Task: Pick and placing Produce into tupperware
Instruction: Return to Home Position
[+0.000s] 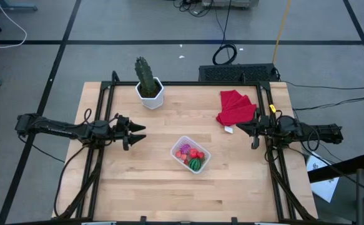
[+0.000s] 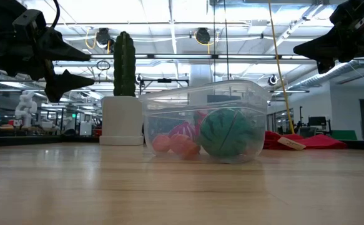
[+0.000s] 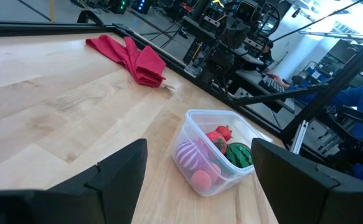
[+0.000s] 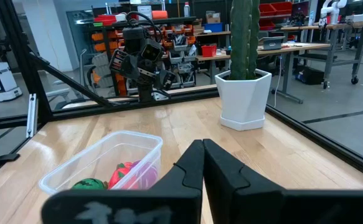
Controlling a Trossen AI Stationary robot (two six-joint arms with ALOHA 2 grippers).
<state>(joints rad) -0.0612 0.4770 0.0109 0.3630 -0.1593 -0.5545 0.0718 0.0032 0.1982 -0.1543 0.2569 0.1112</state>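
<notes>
A green cactus (image 1: pixel 145 74) is seen standing upright in a white six-sided pot (image 1: pixel 151 97), which is set on the wooden counter (image 1: pixel 138 181). A crumpled red cloth (image 1: pixel 236 107) is laid well to the pot's right. A black keyboard (image 1: pixel 238 73) is placed to the pot's right and farther back.

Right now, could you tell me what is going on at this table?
Nothing is being handled. The produce lies inside the tupperware mid-table. Both arms hang raised at the table's sides, holding nothing: the left gripper is open, and the right gripper is shut, beside the red cloth.
</notes>
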